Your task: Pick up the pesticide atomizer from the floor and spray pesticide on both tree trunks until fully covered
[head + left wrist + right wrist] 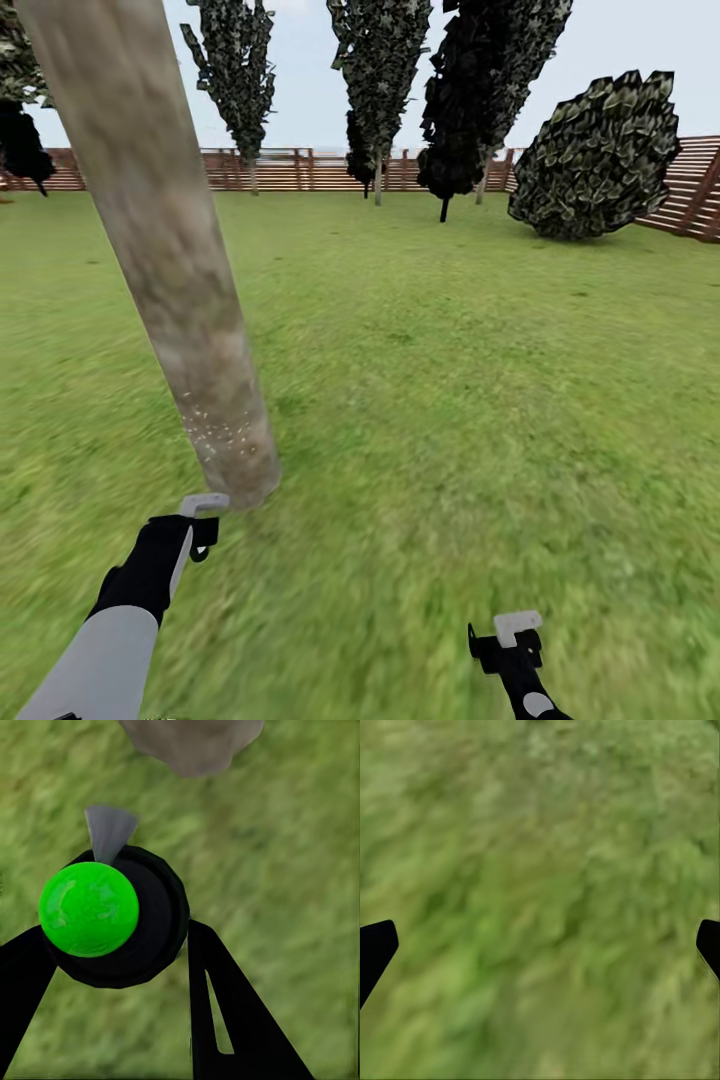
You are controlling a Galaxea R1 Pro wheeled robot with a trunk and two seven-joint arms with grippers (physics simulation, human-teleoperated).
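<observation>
Green-capped pesticide atomizer (105,919) sits pinched in my left gripper (197,528), just beside the foot of the tree trunk (170,260), which carries pale flecks low down; my right gripper (507,645) hangs spread above the lawn (450,400).

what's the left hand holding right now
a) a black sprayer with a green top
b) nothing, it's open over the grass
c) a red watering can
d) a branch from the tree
a: in the left wrist view the left hand is shut on the black atomizer with its green top, grey nozzle aimed at the tree trunk.
</observation>
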